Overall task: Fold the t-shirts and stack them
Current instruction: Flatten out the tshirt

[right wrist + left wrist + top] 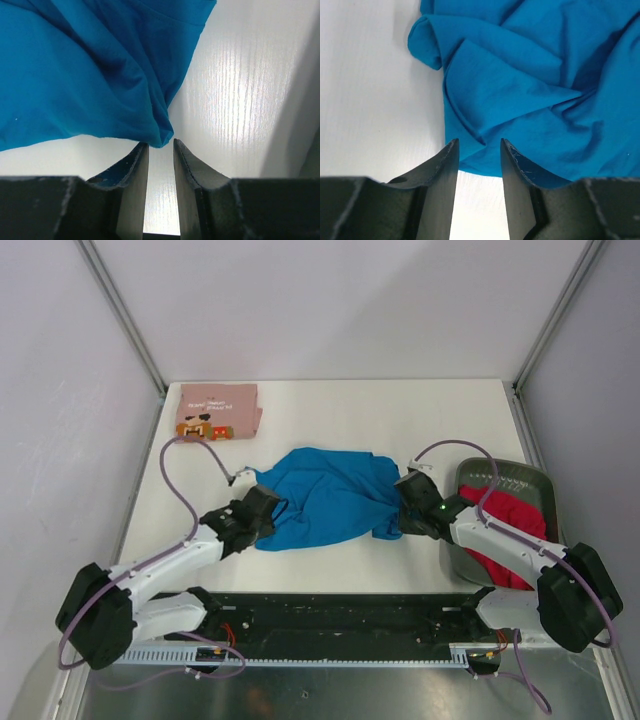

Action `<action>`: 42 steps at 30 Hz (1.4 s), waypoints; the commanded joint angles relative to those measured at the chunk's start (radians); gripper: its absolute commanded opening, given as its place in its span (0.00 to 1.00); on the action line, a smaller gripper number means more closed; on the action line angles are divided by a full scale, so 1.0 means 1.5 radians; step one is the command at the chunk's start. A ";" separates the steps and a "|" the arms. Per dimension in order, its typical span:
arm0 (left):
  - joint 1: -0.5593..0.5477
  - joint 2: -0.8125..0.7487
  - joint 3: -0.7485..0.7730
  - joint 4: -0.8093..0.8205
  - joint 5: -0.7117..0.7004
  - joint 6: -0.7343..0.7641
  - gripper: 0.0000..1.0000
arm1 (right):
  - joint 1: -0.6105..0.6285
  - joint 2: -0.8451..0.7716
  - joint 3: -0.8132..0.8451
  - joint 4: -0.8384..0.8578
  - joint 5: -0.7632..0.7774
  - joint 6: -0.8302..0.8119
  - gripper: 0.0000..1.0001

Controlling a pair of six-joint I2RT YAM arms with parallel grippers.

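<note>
White tabletop (400, 410) with pale walls behind it is what I have on the overhead feed, both arms reaching in from the near edge.

Biggest thing on it is the crumpled bright blue cloth t-shirt (330, 495), lying mid-table in a rumpled heap. Its long axis runs left to right, across my view and not away from me. That is the relation I judge the next move to hang on: the shirt lies between the two claws, one end to each.

To the right stands the dark grey plastic basket (500, 466), with the plain red t-shirt (510, 520) bundled inside it. At the far left corner the dusty pink printed t-shirt (218, 408) lies folded flat, well apart from the blue one.

On my left gripper (477, 142) the jaws stand apart. The blue hem lies right at the fingertips and a little way in between them, with bare table showing lower in the gap; I see nothing clamped. This arm is the nearer one to the shirt's left end.

On my right gripper (161, 144) the jaws are parted too, more narrowly. A pointed corner of blue cloth sits just at the tips, not pinched. From this claw the shirt spreads ahead and to the left, so the right arm owns that end.
</note>
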 commanded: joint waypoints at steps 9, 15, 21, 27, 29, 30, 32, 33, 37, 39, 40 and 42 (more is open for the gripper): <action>-0.048 0.122 0.047 -0.002 -0.071 0.069 0.44 | -0.006 -0.010 -0.007 0.010 0.000 -0.006 0.31; -0.053 0.144 0.042 -0.004 -0.105 0.053 0.51 | -0.010 -0.014 -0.007 0.007 0.000 -0.009 0.31; -0.045 0.157 0.041 -0.006 -0.136 0.027 0.47 | -0.010 -0.016 -0.010 0.007 -0.001 -0.010 0.31; -0.013 0.147 0.023 -0.009 -0.121 -0.020 0.36 | -0.011 -0.023 -0.015 0.003 0.000 -0.011 0.31; -0.001 0.133 0.009 -0.010 -0.118 -0.038 0.34 | -0.013 -0.025 -0.017 0.003 0.001 -0.011 0.31; 0.006 0.125 0.001 -0.012 -0.117 -0.048 0.33 | -0.013 -0.025 -0.018 0.003 0.000 -0.011 0.31; 0.022 0.106 -0.011 -0.017 -0.114 -0.065 0.33 | -0.013 -0.026 -0.020 0.004 -0.001 -0.012 0.31; 0.031 0.098 -0.018 -0.020 -0.113 -0.074 0.33 | -0.014 -0.026 -0.020 0.005 -0.002 -0.012 0.31; 0.065 0.081 -0.035 -0.024 -0.090 -0.092 0.34 | -0.014 -0.025 -0.022 0.008 -0.003 -0.013 0.31; 0.073 0.083 -0.040 -0.023 -0.078 -0.099 0.35 | -0.014 -0.023 -0.023 0.011 -0.004 -0.012 0.31; 0.076 0.084 -0.042 -0.024 -0.074 -0.102 0.35 | -0.014 -0.023 -0.023 0.012 -0.005 -0.012 0.31; 0.082 0.089 -0.045 -0.023 -0.067 -0.109 0.35 | -0.014 -0.022 -0.025 0.012 -0.006 -0.011 0.31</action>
